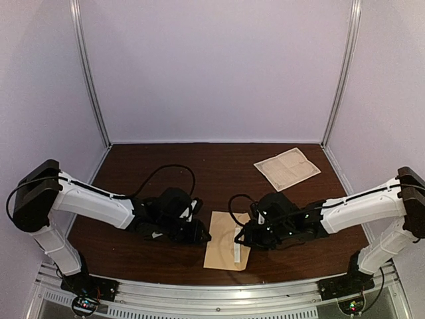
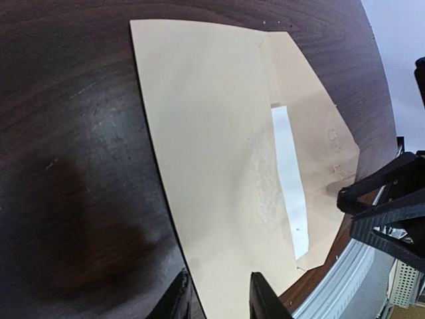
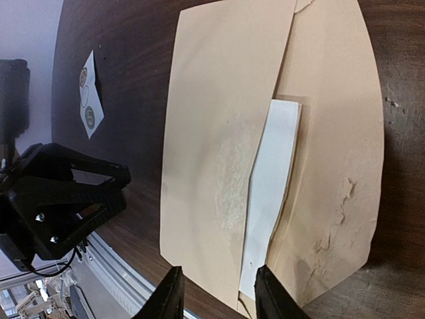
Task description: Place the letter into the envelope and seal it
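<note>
three pale lilac walls (image 1: 212,66) are closing in the scene. the dark wooden bench (image 1: 166,159) is filling the floor between them, with a metal rail (image 1: 219,294) running along its near edge. two white-and-black arms are reaching inward from the near corners, the left arm (image 1: 93,203) and the right arm (image 1: 358,207), both bending low toward the middle.

the tan envelope (image 1: 222,249) (image 2: 212,166) (image 3: 212,133) is lying flat on the bench close to the front rail, between the two hands. the left hand (image 1: 198,232) (image 2: 222,302) is sitting low at the envelope's left edge. in its wrist view the fingers are standing apart, released, with a strip of the envelope showing in the gap and nothing being gripped. the right hand (image 1: 244,238) (image 3: 219,292) is sitting at the envelope's right side. its fingers are likewise standing apart, released, straddling the line where the envelope's mouth is opening.

the pointed flap (image 2: 312,113) (image 3: 339,133) is lying open on the side toward the right hand, its surface wrinkling and peeling in patches. a creased, pale sheet (image 1: 287,167) is resting well apart at the far right of the bench.

the white letter (image 1: 237,249) (image 2: 290,186) (image 3: 269,193) is sitting partly inside the envelope, a narrow band of it showing along the mouth. a small white sticker card (image 3: 89,100) with round dots is lying on the bench beyond the envelope's left side, near the left hand.
</note>
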You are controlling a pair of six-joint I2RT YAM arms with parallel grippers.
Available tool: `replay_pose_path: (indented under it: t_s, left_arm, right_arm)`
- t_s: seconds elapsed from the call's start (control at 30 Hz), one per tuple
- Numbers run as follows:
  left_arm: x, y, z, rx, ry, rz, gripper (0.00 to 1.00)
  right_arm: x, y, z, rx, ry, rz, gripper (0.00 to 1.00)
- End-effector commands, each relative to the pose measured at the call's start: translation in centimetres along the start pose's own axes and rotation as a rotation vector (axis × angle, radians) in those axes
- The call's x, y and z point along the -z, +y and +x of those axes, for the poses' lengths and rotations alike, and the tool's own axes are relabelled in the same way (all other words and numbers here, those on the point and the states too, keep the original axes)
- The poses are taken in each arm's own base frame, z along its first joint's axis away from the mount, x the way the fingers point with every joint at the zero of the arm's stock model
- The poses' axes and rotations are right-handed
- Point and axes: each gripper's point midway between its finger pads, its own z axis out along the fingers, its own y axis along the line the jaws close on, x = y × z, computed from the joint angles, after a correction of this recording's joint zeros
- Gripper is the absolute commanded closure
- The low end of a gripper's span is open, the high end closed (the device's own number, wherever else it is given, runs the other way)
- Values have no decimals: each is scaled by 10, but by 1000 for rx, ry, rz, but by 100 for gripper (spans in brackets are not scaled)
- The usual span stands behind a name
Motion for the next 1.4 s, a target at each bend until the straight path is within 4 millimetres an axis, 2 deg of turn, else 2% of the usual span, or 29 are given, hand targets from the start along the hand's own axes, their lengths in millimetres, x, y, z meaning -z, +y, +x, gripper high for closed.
replay_pose_path:
  t_s: [0.0, 0.17, 0.4, 0.67, 1.13, 1.37]
  left_arm:
    - [-1, -3, -17, -23, -41, -1, 69]
    - [-9, -3, -21, -23, -39, 9, 74]
    - [-17, 1, -23, -35, -28, -7, 83]
    - [-23, 5, -21, -40, -9, -10, 88]
    - [-31, 15, -9, -22, 31, -17, 91]
    - [-31, 13, -7, -16, 37, 1, 95]
  right_arm:
    - [-7, -15, -1, 4, -14, 63, 66]
    - [-14, -21, -3, -5, -20, 79, 78]
    - [-21, -34, -4, -10, -25, 125, 86]
    - [-29, -34, -7, 2, -15, 123, 92]
    - [-39, -36, -3, 8, 18, 125, 100]
    - [-46, -25, -4, 22, 30, 84, 100]
